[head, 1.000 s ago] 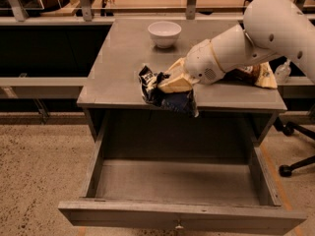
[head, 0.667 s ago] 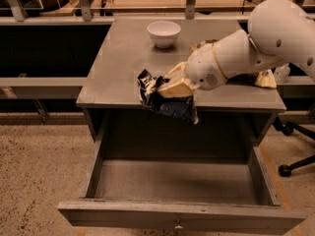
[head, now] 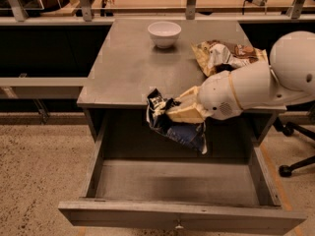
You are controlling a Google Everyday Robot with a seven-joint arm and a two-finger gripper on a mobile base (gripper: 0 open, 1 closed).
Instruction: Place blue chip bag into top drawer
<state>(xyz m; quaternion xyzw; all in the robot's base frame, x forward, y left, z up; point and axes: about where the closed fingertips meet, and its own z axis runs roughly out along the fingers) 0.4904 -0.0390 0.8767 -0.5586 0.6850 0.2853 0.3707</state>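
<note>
The blue chip bag, crumpled navy foil with white and black patches, hangs in the air just past the table's front edge, above the back of the open top drawer. My gripper is shut on the bag, its cream fingers clamped across its upper part, with my white arm reaching in from the right. The drawer is pulled fully out, and its grey floor is bare.
On the grey table stand a white bowl at the back and a yellow-and-brown chip bag at the right, partly behind my arm. An office chair base is at the right. A wooden bench runs behind.
My gripper has carried the blue chip bag forward and down, from over the table's front edge to hanging above the open drawer.
</note>
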